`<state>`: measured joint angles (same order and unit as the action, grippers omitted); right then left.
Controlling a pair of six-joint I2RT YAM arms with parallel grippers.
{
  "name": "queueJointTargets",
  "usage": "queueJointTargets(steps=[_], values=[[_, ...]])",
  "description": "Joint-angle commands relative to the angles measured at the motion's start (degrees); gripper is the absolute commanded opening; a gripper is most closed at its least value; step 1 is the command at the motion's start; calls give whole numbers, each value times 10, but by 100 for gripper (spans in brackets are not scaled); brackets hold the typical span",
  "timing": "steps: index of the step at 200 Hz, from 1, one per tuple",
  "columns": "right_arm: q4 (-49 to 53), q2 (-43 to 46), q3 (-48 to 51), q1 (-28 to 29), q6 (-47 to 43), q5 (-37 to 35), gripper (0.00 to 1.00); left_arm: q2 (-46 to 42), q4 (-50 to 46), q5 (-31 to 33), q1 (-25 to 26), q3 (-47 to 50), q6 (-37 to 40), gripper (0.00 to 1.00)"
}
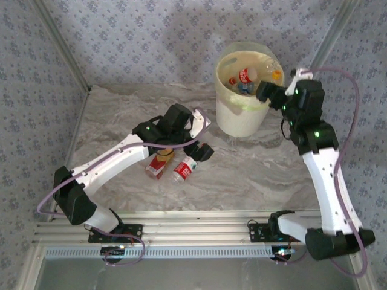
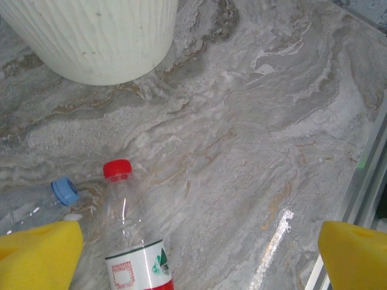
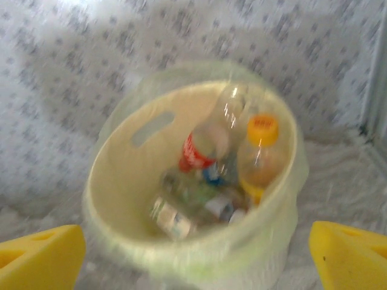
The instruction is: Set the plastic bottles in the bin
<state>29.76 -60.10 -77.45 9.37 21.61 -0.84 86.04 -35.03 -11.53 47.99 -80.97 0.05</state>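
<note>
two arms reached out, both grippers wide open and holding nothing.

the left arm lay low across the table (image 1: 121, 121) toward 1 o'clock, and the left gripper (image 1: 196, 150) hung over two plastic bottles. in the left wrist view, the red-cap bottle (image 2: 130, 241) lay at 7 o'clock between the far-apart yellow pads (image 2: 36, 257), touching neither. the blue-cap bottle (image 2: 36, 205) lay just beside it at 9 o'clock, partly hidden by a pad. the right arm stood tall and bent toward 11 o'clock, with the right gripper (image 1: 264, 92) at the 3 o'clock side of the bin (image 1: 242, 118) rim. its pads (image 3: 351, 254) were spread wide above the bin, where an orange-cap bottle (image 3: 260, 160) and a red-label bottle (image 3: 208, 142) lay inside with others.
</note>
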Motion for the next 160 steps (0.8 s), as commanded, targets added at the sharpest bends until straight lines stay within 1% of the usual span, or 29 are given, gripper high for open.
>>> queueJointTargets(steps=[1,28,52,70,90,107,112,127,160], values=[[32,50,66,1,55,115,100,-1,-35,18,-2,-4,-36,100],[41,98,140,3,76,226,100,-9,-80,57,0,17,-72,100],[44,138,197,9,98,283,100,-17,-109,80,2,40,-101,100],[44,162,241,12,110,302,100,-25,-113,101,13,68,-107,99],[56,181,285,16,120,304,100,-21,-116,133,26,94,-115,100],[49,192,318,18,131,305,100,-5,-117,140,27,110,-125,97],[32,192,324,19,135,307,100,2,-119,141,27,112,-130,95],[26,191,331,22,138,307,100,20,-116,142,27,121,-140,92],[23,180,330,25,136,306,100,53,-98,148,25,139,-144,92]])
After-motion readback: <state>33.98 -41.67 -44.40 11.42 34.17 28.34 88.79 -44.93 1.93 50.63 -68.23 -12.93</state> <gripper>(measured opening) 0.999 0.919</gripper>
